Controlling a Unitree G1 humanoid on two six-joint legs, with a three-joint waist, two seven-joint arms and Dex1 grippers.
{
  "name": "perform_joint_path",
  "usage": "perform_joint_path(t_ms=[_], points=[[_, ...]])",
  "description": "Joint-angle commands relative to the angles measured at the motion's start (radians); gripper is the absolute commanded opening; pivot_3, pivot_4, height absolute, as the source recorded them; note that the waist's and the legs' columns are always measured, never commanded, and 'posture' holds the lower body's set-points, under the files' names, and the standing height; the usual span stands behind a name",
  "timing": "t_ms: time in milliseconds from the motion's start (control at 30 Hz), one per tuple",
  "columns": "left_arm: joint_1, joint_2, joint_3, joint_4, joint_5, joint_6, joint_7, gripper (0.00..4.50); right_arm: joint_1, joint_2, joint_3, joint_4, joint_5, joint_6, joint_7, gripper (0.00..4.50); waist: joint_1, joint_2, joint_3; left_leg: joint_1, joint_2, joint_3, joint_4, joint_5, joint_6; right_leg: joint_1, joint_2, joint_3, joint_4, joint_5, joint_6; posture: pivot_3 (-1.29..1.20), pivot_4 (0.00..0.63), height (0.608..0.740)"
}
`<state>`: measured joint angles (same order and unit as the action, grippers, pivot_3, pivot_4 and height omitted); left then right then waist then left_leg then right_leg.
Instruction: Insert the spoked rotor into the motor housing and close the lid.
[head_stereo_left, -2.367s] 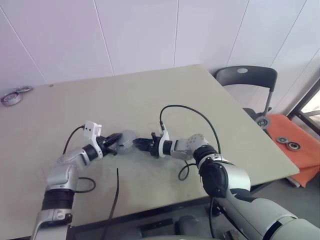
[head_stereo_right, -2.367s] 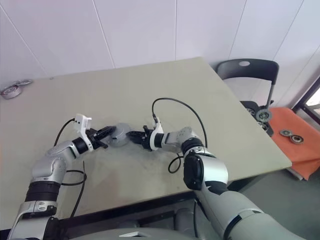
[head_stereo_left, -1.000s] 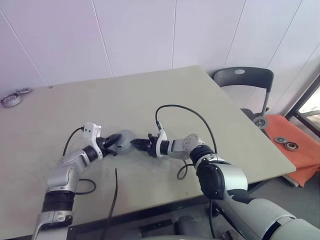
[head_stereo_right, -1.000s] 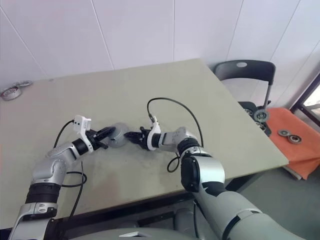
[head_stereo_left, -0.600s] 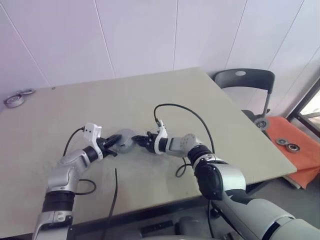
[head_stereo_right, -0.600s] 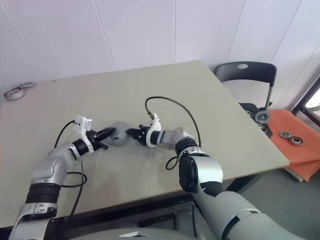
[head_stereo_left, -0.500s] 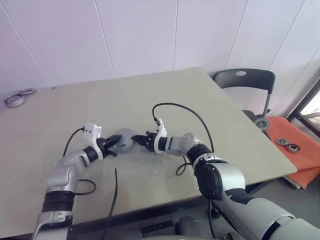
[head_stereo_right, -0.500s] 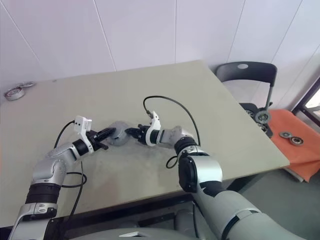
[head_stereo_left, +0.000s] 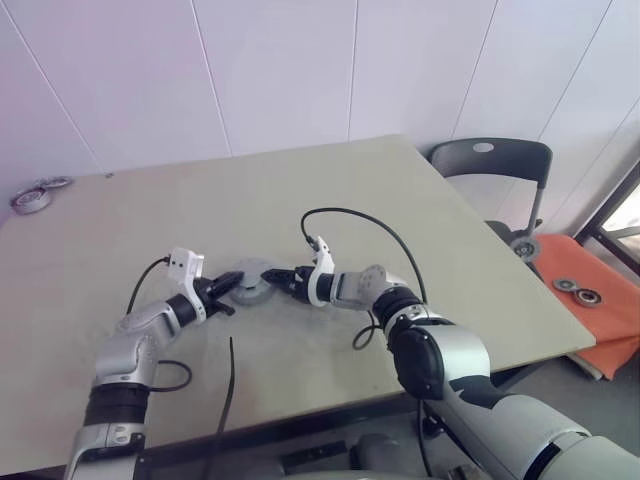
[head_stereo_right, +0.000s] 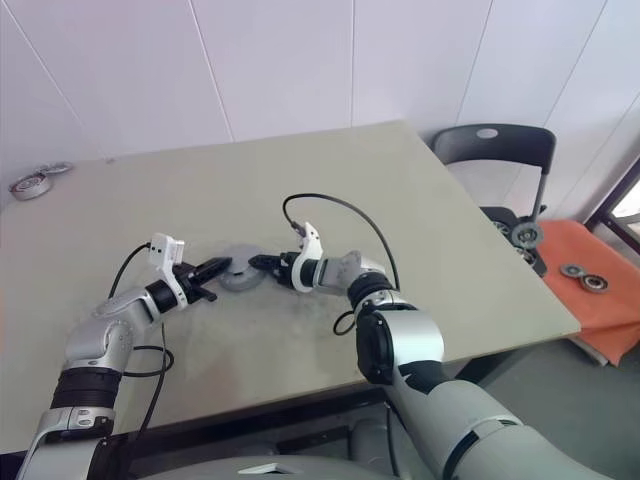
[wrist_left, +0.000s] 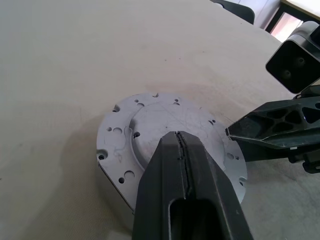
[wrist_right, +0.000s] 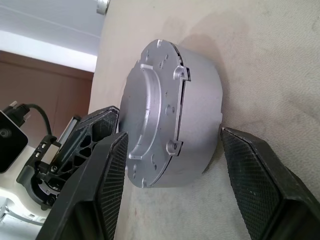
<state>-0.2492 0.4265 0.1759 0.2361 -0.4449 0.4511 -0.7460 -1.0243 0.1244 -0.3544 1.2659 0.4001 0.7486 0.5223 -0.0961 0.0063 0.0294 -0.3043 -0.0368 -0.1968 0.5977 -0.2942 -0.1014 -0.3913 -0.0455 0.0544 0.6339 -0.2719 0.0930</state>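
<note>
The motor housing (head_stereo_left: 252, 287) is a grey metal puck lying flat on the table, with its lid (wrist_left: 150, 125), a round plate with small holes, sitting on top. The spoked rotor is hidden. My left gripper (head_stereo_left: 232, 288) is shut, and its closed fingertips (wrist_left: 178, 138) lie over the lid's top. My right gripper (head_stereo_left: 280, 281) comes in from the other side and is open. One of its fingers (wrist_right: 107, 165) stands on each side of the housing (wrist_right: 195, 115), with gaps showing.
A tape roll and rings (head_stereo_left: 30, 198) lie at the table's far left edge. A dark chair (head_stereo_left: 490, 165) stands off the right corner, beside an orange cloth (head_stereo_left: 590, 310) with metal rings on it. Black cables (head_stereo_left: 228, 395) trail over the near table edge.
My right gripper has come up to the housing, rolled a little and spread its fingers wider around it. The left gripper has stayed shut in the same place.
</note>
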Motion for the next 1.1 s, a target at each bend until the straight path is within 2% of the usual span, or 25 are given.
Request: perform_joint_path(t_ms=[33,133,233,367,533,833,1100], points=[[-0.018,0.012,0.012,-0.014,-0.003,-0.009,-0.003,0.0,0.022,0.014,-0.007,0.039,-0.012,0.03,-0.061,3.14,0.0,0.0,0.0,0.0,0.0,0.0,0.0,0.0,0.0,0.0,0.0,0.0,0.0,0.0,0.0,0.0,0.0,0.74],[-0.017,0.011,0.013,-0.013,-0.004,-0.008,-0.002,0.0,-0.002,0.007,-0.042,0.044,0.029,0.149,-0.047,3.14,-0.001,0.0,0.0,0.0,0.0,0.0,0.0,0.0,0.0,0.0,0.0,0.0,0.0,0.0,0.0,0.0,0.0,0.74],[-0.016,0.008,0.011,-0.014,-0.004,-0.008,-0.002,0.0,-0.044,0.005,-0.023,0.027,0.028,0.264,0.019,3.14,-0.003,0.0,0.0,-0.001,0.0,0.0,-0.001,0.0,0.0,-0.001,0.0,0.0,-0.001,0.002,-0.003,0.0,0.0,0.74],[-0.017,0.001,0.007,-0.012,-0.004,-0.009,0.0,0.0,-0.073,0.024,-0.013,0.01,0.032,0.329,0.039,3.14,-0.002,0.0,0.0,-0.004,0.0,0.0,-0.002,0.0,0.001,-0.005,0.0,0.0,-0.002,0.002,-0.003,0.0,0.0,0.74],[-0.015,-0.012,0.002,-0.018,-0.004,-0.008,0.007,0.0,-0.045,0.079,-0.044,0.027,0.039,0.271,-0.084,3.14,0.001,0.0,0.0,-0.007,0.0,0.0,-0.001,0.0,0.001,-0.006,-0.001,0.0,-0.002,0.002,-0.003,0.0,0.0,0.74],[0.023,-0.018,0.008,-0.058,-0.013,0.003,0.02,0.0,-0.012,0.071,-0.092,0.042,0.061,0.136,-0.28,3.14,0.005,0.002,0.001,0.001,-0.001,0.0,0.002,0.0,0.002,0.004,-0.001,0.0,-0.001,0.0,0.0,0.0,0.0,0.74],[0.02,0.009,0.046,-0.063,-0.032,0.012,0.023,0.0,-0.004,0.065,-0.11,0.046,0.089,0.107,-0.338,3.14,0.023,0.007,0.003,0.001,-0.001,0.0,0.016,0.001,0.003,0.01,0.0,-0.002,0.0,0.001,-0.003,0.0,0.0,0.74]])
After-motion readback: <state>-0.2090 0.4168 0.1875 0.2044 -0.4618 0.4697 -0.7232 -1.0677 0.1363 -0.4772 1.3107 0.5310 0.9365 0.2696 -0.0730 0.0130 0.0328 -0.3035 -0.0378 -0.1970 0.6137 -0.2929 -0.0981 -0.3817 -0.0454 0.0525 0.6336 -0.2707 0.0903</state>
